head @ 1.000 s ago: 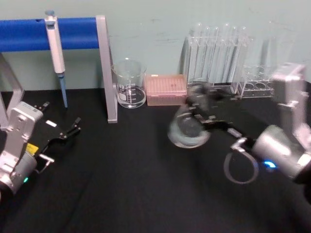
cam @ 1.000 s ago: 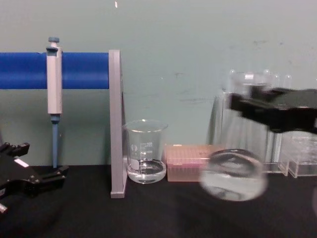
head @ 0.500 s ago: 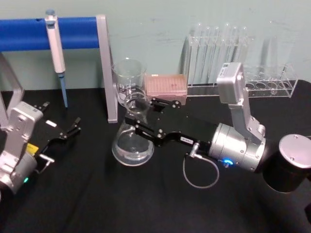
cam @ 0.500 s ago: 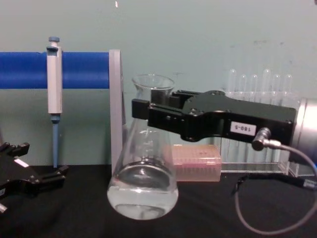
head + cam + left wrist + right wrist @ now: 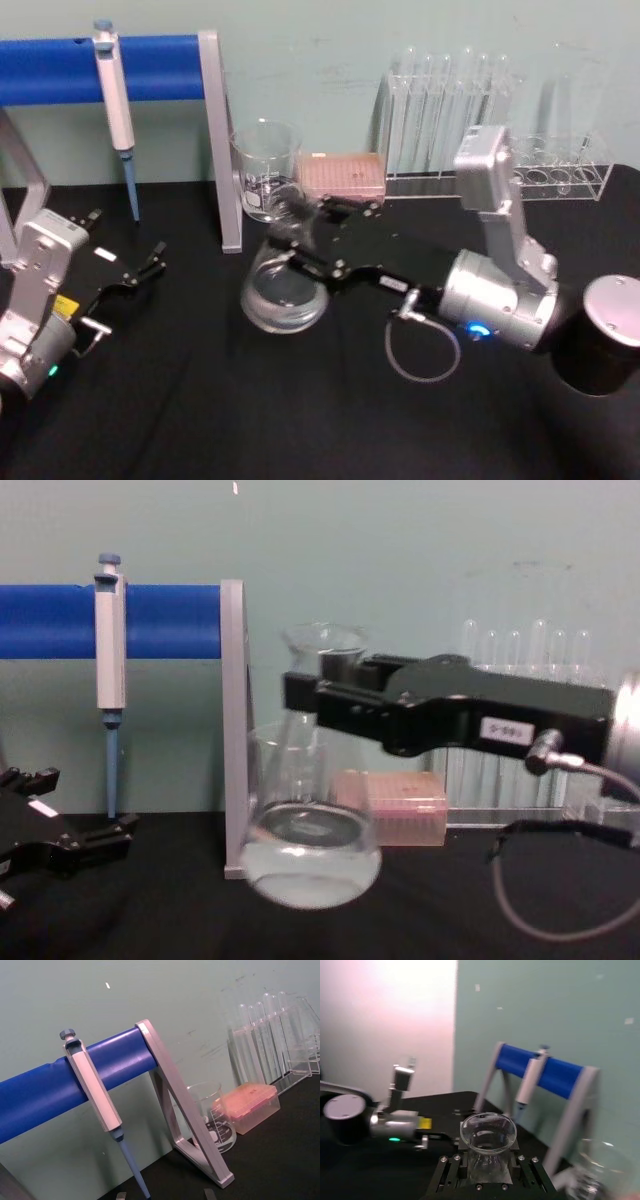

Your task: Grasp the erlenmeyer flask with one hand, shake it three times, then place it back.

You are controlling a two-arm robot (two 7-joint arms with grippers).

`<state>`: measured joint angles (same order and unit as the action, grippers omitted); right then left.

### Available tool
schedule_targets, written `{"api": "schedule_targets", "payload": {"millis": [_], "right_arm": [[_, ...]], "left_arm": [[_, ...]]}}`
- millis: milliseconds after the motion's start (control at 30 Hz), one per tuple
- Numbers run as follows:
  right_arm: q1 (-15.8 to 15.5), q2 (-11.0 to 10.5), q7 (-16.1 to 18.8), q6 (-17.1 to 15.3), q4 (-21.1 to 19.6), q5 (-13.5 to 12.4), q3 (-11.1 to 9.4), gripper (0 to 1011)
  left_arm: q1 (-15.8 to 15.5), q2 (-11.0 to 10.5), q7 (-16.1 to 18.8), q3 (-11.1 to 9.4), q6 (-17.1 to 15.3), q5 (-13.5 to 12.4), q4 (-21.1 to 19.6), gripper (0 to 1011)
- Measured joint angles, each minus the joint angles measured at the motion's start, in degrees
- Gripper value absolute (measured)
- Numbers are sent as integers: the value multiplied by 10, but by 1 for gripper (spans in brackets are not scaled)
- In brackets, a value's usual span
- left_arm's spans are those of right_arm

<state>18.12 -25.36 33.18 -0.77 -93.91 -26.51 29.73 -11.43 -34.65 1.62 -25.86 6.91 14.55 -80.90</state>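
The erlenmeyer flask is clear glass with a little clear liquid in its wide base. My right gripper is shut on its neck, reaching in from the right, left of the table's middle. In the chest view the flask hangs in front of the grey post, with the black gripper clamped just below the flared rim. The right wrist view looks down into the flask's mouth between the two jaws. My left gripper rests open at the table's left side, apart from the flask.
A glass beaker and a pink tip box stand behind the flask. A test tube rack is at the back right. A pipette hangs on the blue bar stand at the back left.
The right gripper swung the flask from the right side to the left, then back slightly right. The left arm has not moved.
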Motion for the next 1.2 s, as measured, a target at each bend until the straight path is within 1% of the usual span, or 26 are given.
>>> {"api": "schedule_targets", "payload": {"millis": [67, 100, 200, 233, 300, 333, 367, 400, 533, 567, 600, 633, 767, 800, 867, 933, 1067, 1200], "right_arm": [[-5, -5, -14, 1, -5, 3, -6, 449], [-10, -10, -27, 2, -11, 6, -14, 449], [-23, -18, -50, 2, -22, 11, -29, 449], [-35, -24, -67, 2, -31, 14, -41, 449], [-45, -30, -81, 2, -40, 17, -53, 449], [-59, -36, -97, 0, -50, 20, -68, 449], [-64, -38, -103, -1, -53, 21, -73, 449], [-79, -43, -118, -3, -63, 24, -88, 449], [-107, -51, -144, -7, -81, 29, -116, 449], [-121, -55, -156, -9, -90, 31, -129, 449], [-127, -56, -161, -9, -94, 32, -135, 449], [-140, -58, -172, -11, -102, 34, -147, 449], [-167, -61, -190, -13, -117, 37, -172, 449], [-167, -61, -190, -13, -117, 37, -172, 449], [-181, -61, -197, -13, -123, 39, -186, 449], [-187, -59, -198, -13, -125, 41, -192, 449], [-189, -55, -196, -14, -125, 43, -195, 449], [-180, -47, -184, -16, -117, 45, -192, 449]], "left_arm": [[0, 0, 0, 0, 0, 0, 0, 1001], [0, 0, 0, 0, 0, 0, 0, 1001], [0, 0, 0, 0, 0, 0, 0, 1001], [0, 0, 0, 0, 0, 0, 0, 1001], [0, 0, 0, 0, 0, 0, 0, 1001], [0, 0, 0, 0, 0, 0, 0, 1001], [0, 0, 0, 0, 0, 0, 0, 1001], [0, 0, 0, 0, 0, 0, 0, 1001], [0, 0, 0, 0, 0, 0, 0, 1001], [0, 0, 0, 0, 0, 0, 0, 1001], [0, 0, 0, 0, 0, 0, 0, 1001], [0, 0, 0, 0, 0, 0, 0, 1001], [0, 0, 0, 0, 0, 0, 0, 1001], [0, 0, 0, 0, 0, 0, 0, 1001], [0, 0, 0, 0, 0, 0, 0, 1001], [0, 0, 0, 0, 0, 0, 0, 1001], [0, 0, 0, 0, 0, 0, 0, 1001], [0, 0, 0, 0, 0, 0, 0, 1001]]}}
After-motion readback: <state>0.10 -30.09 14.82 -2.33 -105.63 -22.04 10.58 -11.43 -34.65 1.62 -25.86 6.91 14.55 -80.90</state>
